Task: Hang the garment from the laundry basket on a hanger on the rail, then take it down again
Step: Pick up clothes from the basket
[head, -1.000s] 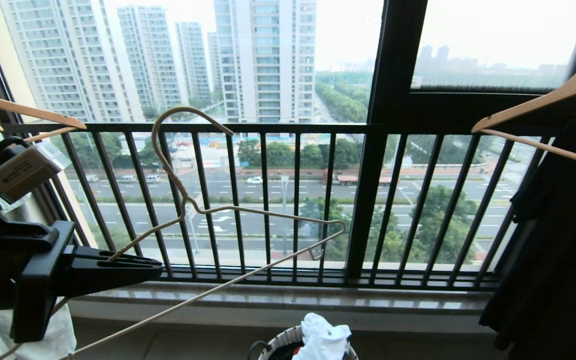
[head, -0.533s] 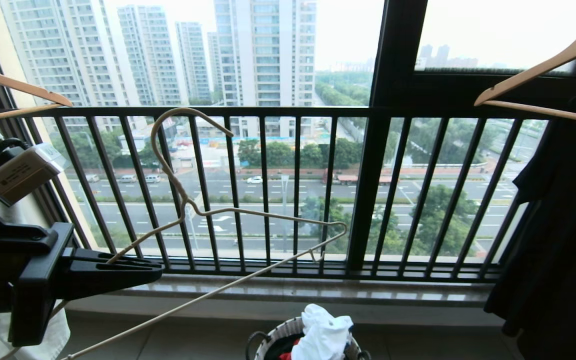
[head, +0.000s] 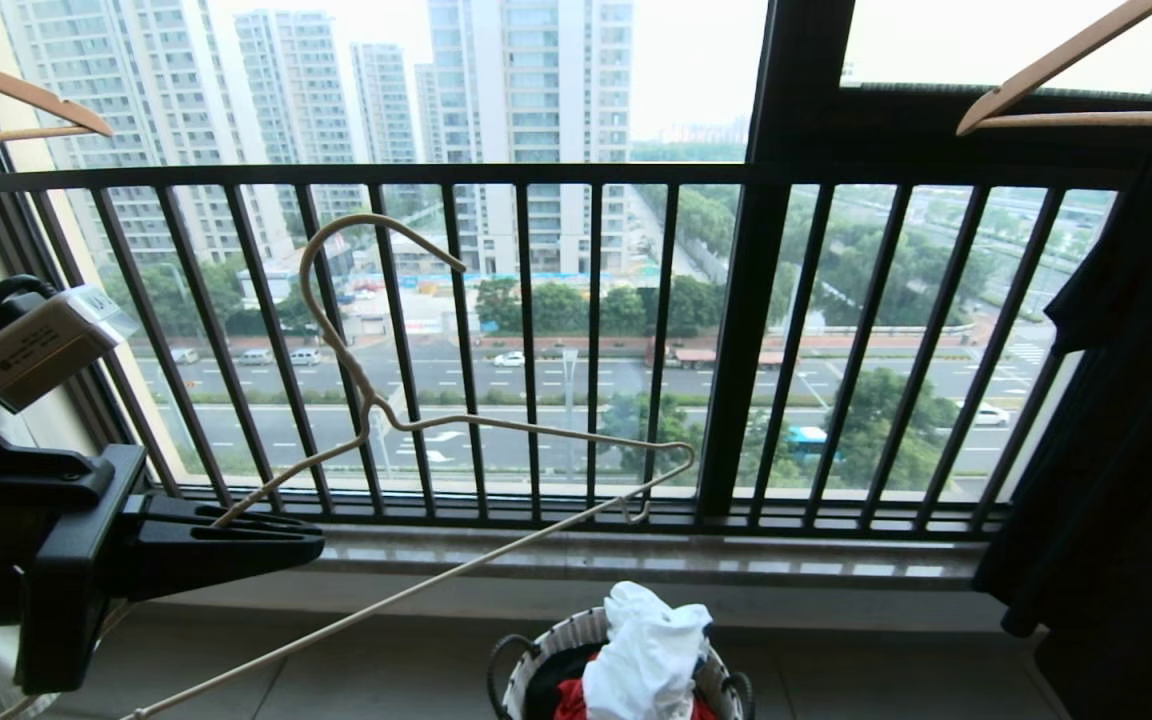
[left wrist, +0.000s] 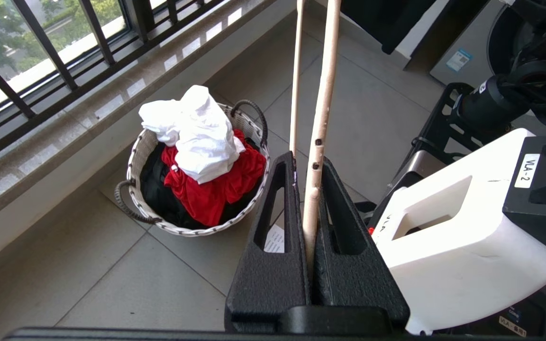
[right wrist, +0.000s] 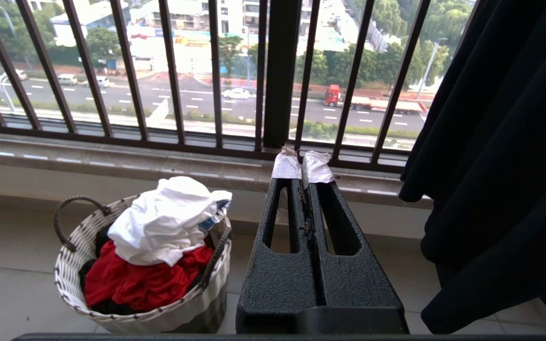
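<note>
The laundry basket [head: 536,665] stands on the floor [head: 836,680] just before the window sill [head: 636,555], with the window railing [head: 526,340] behind the sill. The garment [head: 648,660] lies on top in the basket, over a red garment [left wrist: 216,189]. Left of the basket and above it, the left gripper [head: 311,540] clamps the hanger [head: 376,410], which stands before the railing. Right of the basket hangs a black shirt [head: 1126,420]. The right gripper [right wrist: 303,166] is right of the basket, before the sill.
</note>
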### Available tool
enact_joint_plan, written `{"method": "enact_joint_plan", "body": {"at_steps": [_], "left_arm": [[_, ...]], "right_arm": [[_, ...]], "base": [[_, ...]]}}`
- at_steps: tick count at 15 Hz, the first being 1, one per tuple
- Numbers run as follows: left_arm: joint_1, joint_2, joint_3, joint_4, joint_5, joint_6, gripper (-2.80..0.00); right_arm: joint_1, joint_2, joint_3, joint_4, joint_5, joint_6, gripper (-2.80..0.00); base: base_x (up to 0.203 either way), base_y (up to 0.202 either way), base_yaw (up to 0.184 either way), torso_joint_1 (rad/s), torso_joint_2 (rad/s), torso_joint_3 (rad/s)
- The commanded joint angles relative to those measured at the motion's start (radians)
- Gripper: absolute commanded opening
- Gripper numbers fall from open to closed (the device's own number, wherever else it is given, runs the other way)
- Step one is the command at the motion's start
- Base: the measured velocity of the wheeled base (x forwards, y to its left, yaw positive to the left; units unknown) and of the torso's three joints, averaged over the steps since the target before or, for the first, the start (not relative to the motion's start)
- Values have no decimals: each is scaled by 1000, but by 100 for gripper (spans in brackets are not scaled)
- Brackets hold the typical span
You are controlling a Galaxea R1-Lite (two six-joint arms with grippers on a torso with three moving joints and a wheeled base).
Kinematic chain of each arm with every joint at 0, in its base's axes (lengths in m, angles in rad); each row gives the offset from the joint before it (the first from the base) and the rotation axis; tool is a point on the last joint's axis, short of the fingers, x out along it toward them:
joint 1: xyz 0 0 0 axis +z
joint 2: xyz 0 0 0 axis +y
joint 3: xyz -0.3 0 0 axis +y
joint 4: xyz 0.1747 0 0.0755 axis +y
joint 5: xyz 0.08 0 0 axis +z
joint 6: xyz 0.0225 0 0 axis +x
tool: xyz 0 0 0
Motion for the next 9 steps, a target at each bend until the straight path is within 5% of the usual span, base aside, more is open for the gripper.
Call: {"method": "enact_joint_plan", "body": {"at_steps": [1, 9], "left_arm": [[0, -2, 0, 2, -4, 1, -280], [-2, -11, 1, 2, -4, 1, -280]], "right_arm": [[0, 1, 0, 0, 0, 1, -280], [0, 3, 0, 0, 0, -2, -280]], "base": [[0, 0, 0, -191, 501, 310], [0, 0, 0, -163, 480, 315]]}}
